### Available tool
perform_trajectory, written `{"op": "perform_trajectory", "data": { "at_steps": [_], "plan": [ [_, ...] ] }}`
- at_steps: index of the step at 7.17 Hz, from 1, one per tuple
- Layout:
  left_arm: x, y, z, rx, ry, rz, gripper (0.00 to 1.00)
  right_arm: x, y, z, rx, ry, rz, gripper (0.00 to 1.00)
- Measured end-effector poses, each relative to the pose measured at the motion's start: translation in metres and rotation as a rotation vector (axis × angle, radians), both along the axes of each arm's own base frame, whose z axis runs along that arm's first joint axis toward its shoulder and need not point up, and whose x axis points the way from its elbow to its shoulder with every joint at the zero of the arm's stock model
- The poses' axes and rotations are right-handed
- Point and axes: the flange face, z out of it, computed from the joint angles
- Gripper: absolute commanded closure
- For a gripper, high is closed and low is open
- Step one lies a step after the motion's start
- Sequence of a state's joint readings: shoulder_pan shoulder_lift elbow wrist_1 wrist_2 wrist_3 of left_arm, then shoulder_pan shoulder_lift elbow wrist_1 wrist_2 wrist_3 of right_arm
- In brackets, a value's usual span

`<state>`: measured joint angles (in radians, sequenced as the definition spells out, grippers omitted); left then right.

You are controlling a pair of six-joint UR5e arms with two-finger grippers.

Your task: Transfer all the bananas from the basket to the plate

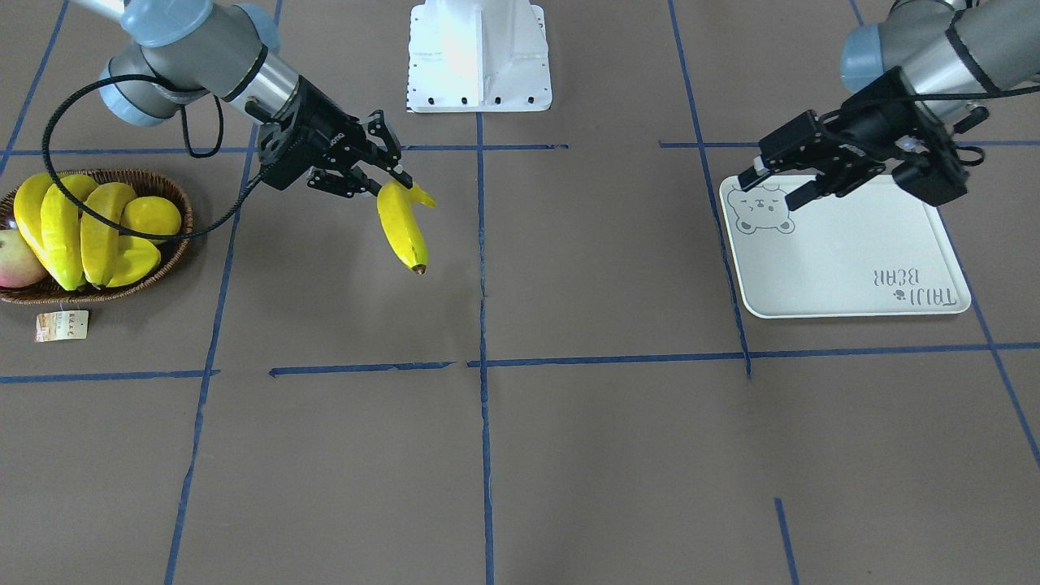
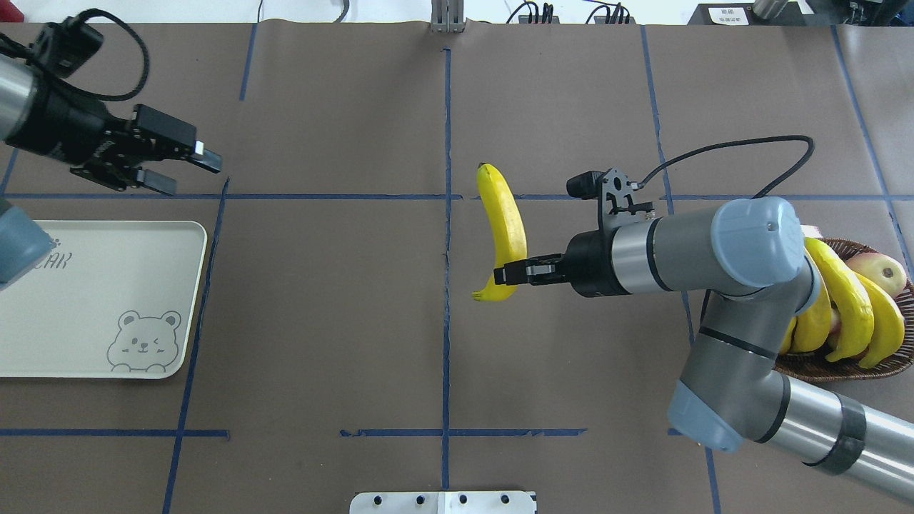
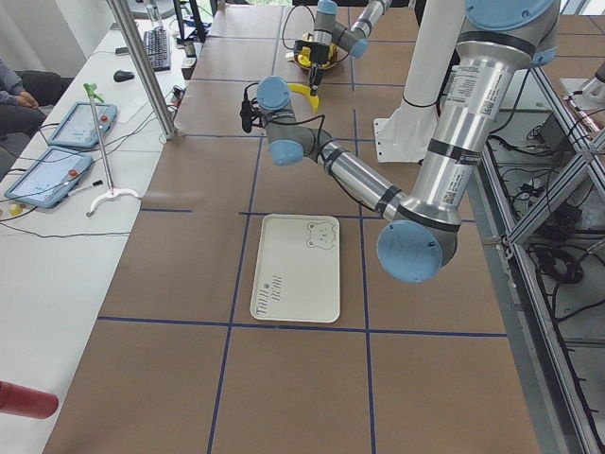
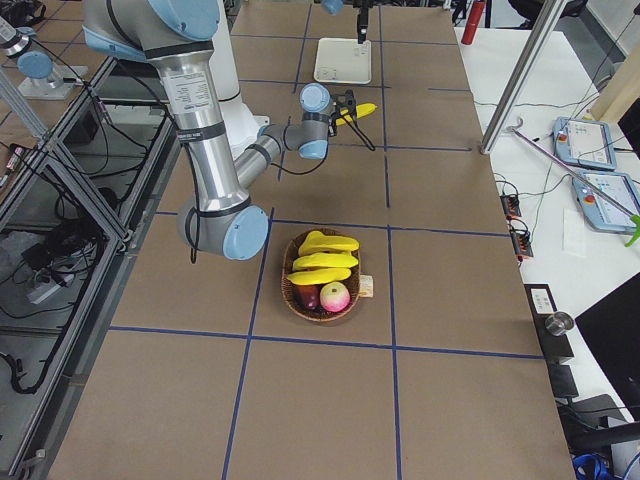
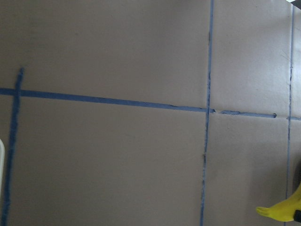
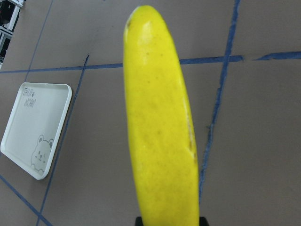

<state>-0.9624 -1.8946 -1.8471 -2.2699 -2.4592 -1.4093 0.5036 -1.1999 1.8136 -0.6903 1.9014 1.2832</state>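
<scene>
My right gripper (image 2: 510, 273) is shut on the stem end of a yellow banana (image 2: 503, 228) and holds it above the table's middle, away from the basket. In the front view the right gripper (image 1: 388, 183) has this banana (image 1: 404, 230) hanging from it. The banana runs up the middle of the right wrist view (image 6: 162, 132). Three more bananas (image 2: 850, 300) lie in the dark wicker basket (image 2: 842, 371) at the right. The bear-print plate (image 2: 93, 285) lies bare at the left. My left gripper (image 2: 189, 173) is open and empty, in the air over the plate's far edge.
A reddish apple-like fruit (image 1: 16, 260) and a round yellow fruit (image 1: 152, 215) also lie in the basket (image 1: 138, 173). A paper tag (image 1: 61, 325) lies beside it. The robot's white base (image 1: 479, 57) stands at the table's edge. Blue tape lines cross the brown table.
</scene>
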Motion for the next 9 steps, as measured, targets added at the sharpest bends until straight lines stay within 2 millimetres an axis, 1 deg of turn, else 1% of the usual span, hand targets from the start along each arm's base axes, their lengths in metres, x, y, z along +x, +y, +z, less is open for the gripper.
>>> {"op": "perform_trajectory", "data": {
  "at_steps": [2, 3, 4, 5, 7, 8, 9],
  "plan": [
    [0.053, 0.016, -0.038, -0.004, 0.031, -0.010, 0.00, -0.022, 0.013, -0.026, -0.009, -0.040, 0.015, 0.98],
    [0.079, 0.026, -0.053, -0.005, 0.044, -0.022, 0.01, -0.032, 0.019, -0.037, -0.023, -0.058, 0.022, 0.99],
    [0.098, 0.035, -0.065, -0.005, 0.055, -0.033, 0.01, -0.042, 0.024, -0.050, -0.038, -0.074, 0.029, 0.99],
    [0.111, 0.041, -0.072, -0.004, 0.061, -0.040, 0.01, -0.053, 0.028, -0.065, -0.060, -0.082, 0.040, 0.99],
    [0.123, 0.043, -0.077, -0.003, 0.063, -0.045, 0.01, -0.069, 0.033, -0.092, -0.087, -0.072, 0.056, 0.98],
    [0.130, 0.046, -0.078, -0.001, 0.063, -0.046, 0.01, -0.072, 0.035, -0.098, -0.089, -0.071, 0.061, 0.98],
    [0.138, 0.050, -0.078, 0.002, 0.061, -0.047, 0.07, -0.075, 0.037, -0.101, -0.089, -0.073, 0.062, 0.98]
  ]
}}
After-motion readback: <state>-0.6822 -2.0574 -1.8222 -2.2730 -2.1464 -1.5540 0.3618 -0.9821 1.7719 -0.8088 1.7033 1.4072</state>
